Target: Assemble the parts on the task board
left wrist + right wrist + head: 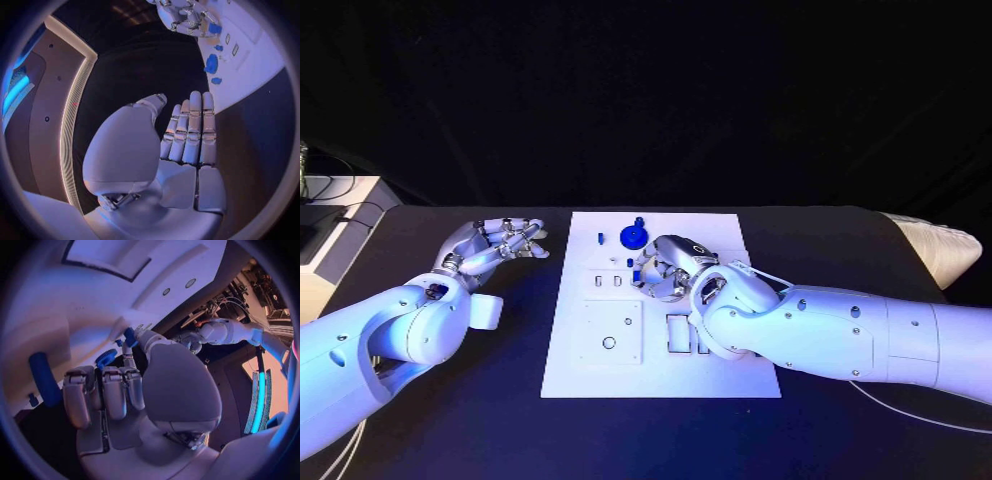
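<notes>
Right robot hand (678, 268) pinches a small blue part (129, 335) over the task board (733, 375), needing careful lining-up with its socket, while left robot hand (495, 245) waits open, empty.

The left hand (496, 243) is resting open at about nine o'clock, its fingers (190, 131) lying straight and close together, while the right hand (678, 268) is reaching from four o'clock toward the centre with fingers curled.
</notes>
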Motion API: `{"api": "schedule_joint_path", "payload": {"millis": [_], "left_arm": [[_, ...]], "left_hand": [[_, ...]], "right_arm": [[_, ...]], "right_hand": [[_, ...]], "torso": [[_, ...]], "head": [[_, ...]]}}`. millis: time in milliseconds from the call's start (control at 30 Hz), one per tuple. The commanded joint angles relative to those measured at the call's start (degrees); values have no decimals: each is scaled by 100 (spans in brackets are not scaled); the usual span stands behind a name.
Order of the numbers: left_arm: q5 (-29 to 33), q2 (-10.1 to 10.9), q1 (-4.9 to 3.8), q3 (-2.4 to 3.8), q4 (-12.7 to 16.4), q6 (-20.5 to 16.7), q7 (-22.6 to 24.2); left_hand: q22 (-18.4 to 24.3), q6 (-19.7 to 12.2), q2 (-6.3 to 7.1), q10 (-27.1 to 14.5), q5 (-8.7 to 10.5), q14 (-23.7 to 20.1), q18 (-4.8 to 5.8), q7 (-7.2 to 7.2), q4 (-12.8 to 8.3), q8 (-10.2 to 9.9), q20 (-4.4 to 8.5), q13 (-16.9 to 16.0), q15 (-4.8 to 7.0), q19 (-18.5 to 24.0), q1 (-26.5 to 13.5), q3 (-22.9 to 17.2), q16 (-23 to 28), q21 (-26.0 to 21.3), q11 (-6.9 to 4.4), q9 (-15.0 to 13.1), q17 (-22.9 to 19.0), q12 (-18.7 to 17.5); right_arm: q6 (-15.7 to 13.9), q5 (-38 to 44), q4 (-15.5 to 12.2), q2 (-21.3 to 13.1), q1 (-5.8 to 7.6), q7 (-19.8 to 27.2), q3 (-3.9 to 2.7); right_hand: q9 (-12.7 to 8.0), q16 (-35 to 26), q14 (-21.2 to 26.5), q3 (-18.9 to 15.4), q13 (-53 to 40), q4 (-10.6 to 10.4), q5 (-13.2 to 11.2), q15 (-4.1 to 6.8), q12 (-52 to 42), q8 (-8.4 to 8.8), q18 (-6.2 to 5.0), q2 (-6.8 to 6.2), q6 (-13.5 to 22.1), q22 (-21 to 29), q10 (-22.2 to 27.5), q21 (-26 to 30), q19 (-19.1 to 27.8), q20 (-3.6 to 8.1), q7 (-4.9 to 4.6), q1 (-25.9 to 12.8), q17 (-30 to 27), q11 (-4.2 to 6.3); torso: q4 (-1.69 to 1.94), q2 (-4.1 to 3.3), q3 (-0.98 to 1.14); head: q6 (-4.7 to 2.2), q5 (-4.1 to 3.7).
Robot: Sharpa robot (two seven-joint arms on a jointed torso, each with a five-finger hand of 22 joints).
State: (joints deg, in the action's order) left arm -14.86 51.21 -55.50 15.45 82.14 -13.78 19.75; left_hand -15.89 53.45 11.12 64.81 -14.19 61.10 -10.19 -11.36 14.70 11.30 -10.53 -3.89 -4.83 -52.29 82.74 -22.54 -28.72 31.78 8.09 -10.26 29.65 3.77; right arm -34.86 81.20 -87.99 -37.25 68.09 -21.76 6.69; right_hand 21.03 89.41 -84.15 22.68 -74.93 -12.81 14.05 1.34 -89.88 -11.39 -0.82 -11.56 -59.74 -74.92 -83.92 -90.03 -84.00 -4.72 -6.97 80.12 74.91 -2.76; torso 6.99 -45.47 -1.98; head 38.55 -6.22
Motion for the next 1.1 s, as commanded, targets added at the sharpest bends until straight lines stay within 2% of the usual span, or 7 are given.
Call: {"api": "schedule_joint_path", "payload": {"millis": [33, 233, 467, 667, 1100], "left_arm": [[-12, -13, 5, 4, 2, 113, 20], [-12, -6, 9, 4, -2, 111, 19], [-12, -5, 12, 4, -9, 113, 17], [-12, -5, 14, 4, -13, 121, 12], [-12, -4, 16, 4, -17, 128, 4]], "left_hand": [[-8, -5, 39, -2, 38, -33, -4, -23, -13, -27, -18, 4, 14, 36, -36, -34, -22, 34, 6, -6, 7, -14], [-8, -5, 39, -2, 38, -33, -4, -23, -13, -27, -18, 4, 14, 36, -36, -34, -22, 34, 6, -6, 7, -14], [-8, -5, 39, -2, 38, -33, -4, -23, -13, -27, -18, 4, 14, 36, -36, -34, -22, 34, 6, -6, 7, -14], [-14, -14, 42, -14, 38, -34, -5, -28, -12, -34, -21, 5, 11, 45, -45, -34, -24, 45, 11, -6, 10, -17], [-14, -14, 42, -14, 38, -34, -5, -28, -12, -34, -21, 5, 11, 45, -45, -34, -24, 45, 11, -6, 10, -17]], "right_arm": [[276, 180, 4, 13, -3, -63, 3], [271, 301, 17, 10, -4, -122, 5], [257, 410, 25, 20, -4, -163, 6], [215, 490, 34, 31, -4, -192, 6], [173, 557, 50, 36, -4, -232, 6]], "right_hand": [[-2, 5, -538, -1, -1507, -32, 17, 35, -12, -26, 82, 15, -18, -1508, -608, 3, -600, 31, 13, -62, 1304, 42], [-2, 5, -538, -1, -1507, -32, 17, 35, -12, -26, 82, 15, -18, -1508, -608, 3, -600, 31, 13, -62, 1304, 42], [0, 3, -536, -5, -1507, -33, 9, 36, -12, -30, 82, 5, -16, -1508, -608, 3, -600, 32, 14, -71, 1296, 43], [-1, 4, -537, -10, -1507, -36, 6, 36, -12, -29, 82, -5, -8, -1508, -608, 3, -600, 33, 12, -80, 1300, 43], [-32, 1, -536, -95, -1487, -106, -38, -5, 12, 39, 82, -135, 182, -1508, -588, 3, -600, 10, -51, -213, 1295, -6]], "torso": [[-7, 4, 5], [-7, 6, 1], [0, 12, 9], [-12, 9, 12], [-5, 7, 9]], "head": [[22, 10], [29, 2], [30, 8], [13, 13], [7, 0]]}}
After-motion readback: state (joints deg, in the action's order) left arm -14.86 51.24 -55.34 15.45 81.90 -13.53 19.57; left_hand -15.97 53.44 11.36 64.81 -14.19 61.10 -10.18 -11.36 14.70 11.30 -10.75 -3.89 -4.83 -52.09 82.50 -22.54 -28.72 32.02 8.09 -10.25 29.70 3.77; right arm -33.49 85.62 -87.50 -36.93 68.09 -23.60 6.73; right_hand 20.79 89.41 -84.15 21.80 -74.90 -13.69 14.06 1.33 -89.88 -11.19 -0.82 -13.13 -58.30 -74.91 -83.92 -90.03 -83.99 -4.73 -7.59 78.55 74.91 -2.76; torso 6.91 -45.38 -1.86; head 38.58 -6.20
